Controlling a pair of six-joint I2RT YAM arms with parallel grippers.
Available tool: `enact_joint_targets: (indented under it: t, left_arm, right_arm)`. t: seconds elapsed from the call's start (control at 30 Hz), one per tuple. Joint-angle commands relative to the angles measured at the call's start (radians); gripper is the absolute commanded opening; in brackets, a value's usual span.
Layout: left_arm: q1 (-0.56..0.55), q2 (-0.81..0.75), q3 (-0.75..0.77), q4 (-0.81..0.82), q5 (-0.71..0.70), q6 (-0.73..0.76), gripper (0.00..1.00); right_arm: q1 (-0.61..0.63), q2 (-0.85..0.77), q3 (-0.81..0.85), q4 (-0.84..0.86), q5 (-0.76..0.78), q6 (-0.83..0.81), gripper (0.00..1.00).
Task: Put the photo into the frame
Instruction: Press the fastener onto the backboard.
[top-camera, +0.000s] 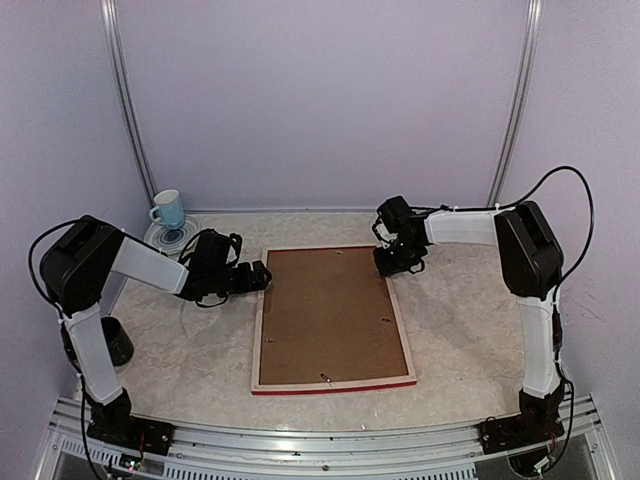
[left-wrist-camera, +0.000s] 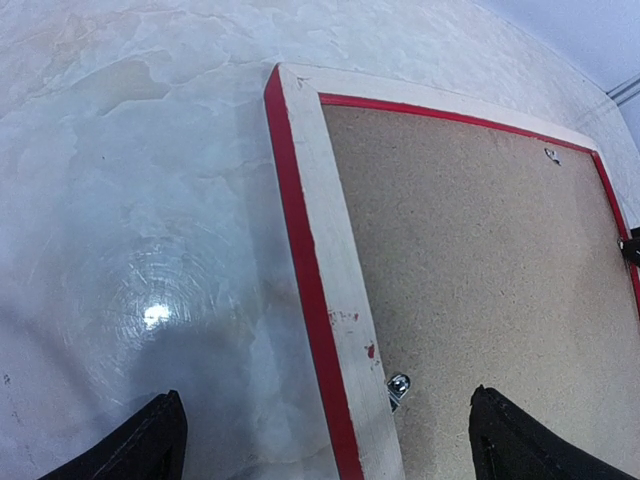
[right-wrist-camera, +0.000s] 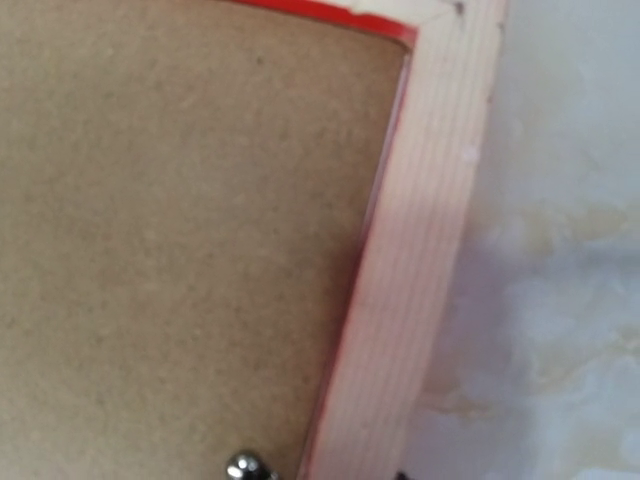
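So, going left to right: far left there's a mug (top-camera: 167, 209) on a saucer (top-camera: 172, 237), nothing to do with your job. Your left gripper (top-camera: 262, 277) sits just beside the far-left corner of the frame (top-camera: 258, 335), jaws spread wide with nothing between them. On its wrist cam the fingers straddle the left bar.

The frame lies face down mid-table (top-camera: 190, 350), pale wood back up, red showing along the edges. The brown board (top-camera: 330, 315) sits inside it and fills the opening. A small metal clip (left-wrist-camera: 397, 386) shows at the inner edge of the left bar. I can't tell if it's turned over the board.

The photo you can't see anywhere. My guess is it's under the board, which would put you near the end, with clips to secure and maybe a flip. That's only a guess.

Your right gripper (top-camera: 390, 262) is at the far-right corner, low over the bar. Its jaws are part open, but I can't tell whether they're pinching anything; its cam only shows the corner and another clip (right-wrist-camera: 247, 466).
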Motion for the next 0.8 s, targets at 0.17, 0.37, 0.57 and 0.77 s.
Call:
enact_joint_targets:
  t: [0.17,0.37,0.57,0.77]
  left_arm:
    - [0.008,0.070,-0.019,-0.139,0.016,-0.012,0.97]
    - [0.008,0.069,-0.020,-0.139,0.013,-0.014,0.97]
    - [0.008,0.066,-0.020,-0.140,0.011,-0.014,0.97]
    - [0.008,0.062,-0.022,-0.140,0.010,-0.015,0.97]
  right_arm:
    - [0.011,0.022,-0.013,-0.051,0.087,0.083,0.22]
    - [0.047,0.040,-0.035,-0.017,0.114,0.163,0.22]
    - [0.064,0.032,-0.062,0.007,0.166,0.241,0.21]
    - [0.065,-0.003,-0.114,0.067,0.189,0.292,0.19]
